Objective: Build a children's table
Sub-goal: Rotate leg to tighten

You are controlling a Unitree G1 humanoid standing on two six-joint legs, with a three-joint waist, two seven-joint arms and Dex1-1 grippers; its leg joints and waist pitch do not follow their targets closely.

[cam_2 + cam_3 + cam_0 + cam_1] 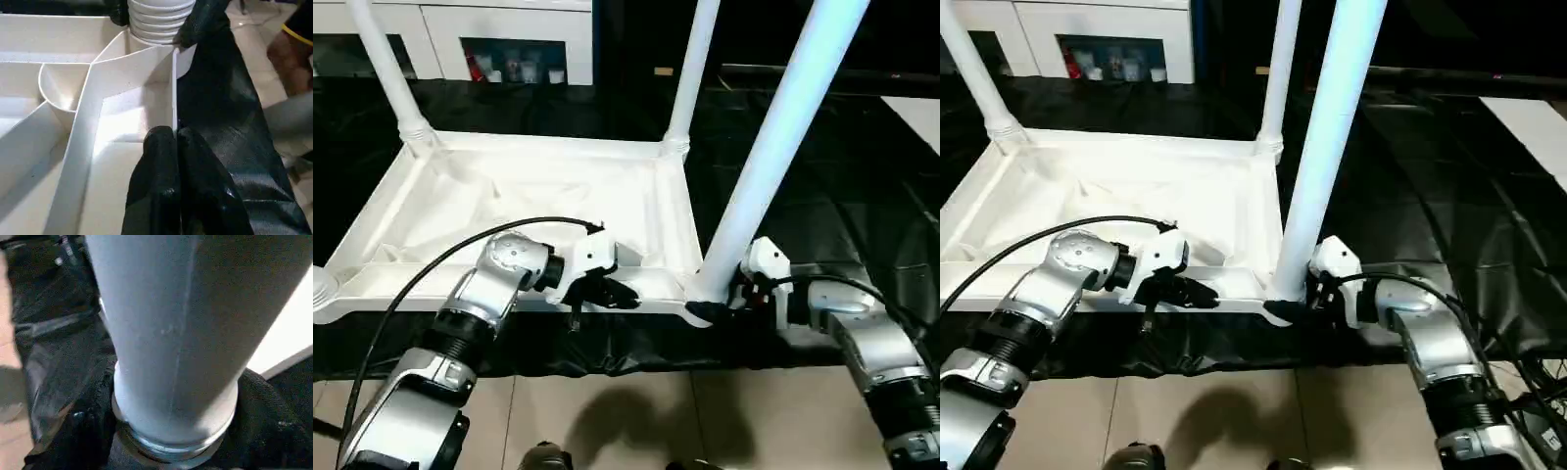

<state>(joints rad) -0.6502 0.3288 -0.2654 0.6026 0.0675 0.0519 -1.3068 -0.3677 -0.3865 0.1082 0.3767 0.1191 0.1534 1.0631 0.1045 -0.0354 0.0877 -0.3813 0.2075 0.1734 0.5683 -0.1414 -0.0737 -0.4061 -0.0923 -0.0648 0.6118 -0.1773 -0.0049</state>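
Note:
The children's table top (509,201) lies upside down on a black sheet, ribbed side up. Two legs stand in its far corners, one on the left (386,59) and one on the right (695,59). A third leg (773,127) stands in the near right corner. My left gripper (612,292) is shut on the thin front rim (173,98), one finger on each side of the wall. My right gripper (720,299) sits at the base of the near right leg (171,333), its black fingers (90,431) pressed against both sides of the collar.
The black sheet (822,225) covers the low surface and hangs over its front edge above a tiled floor (636,411). White cabinets (509,39) stand behind. A person's leg (293,54) shows beyond the table's near right corner.

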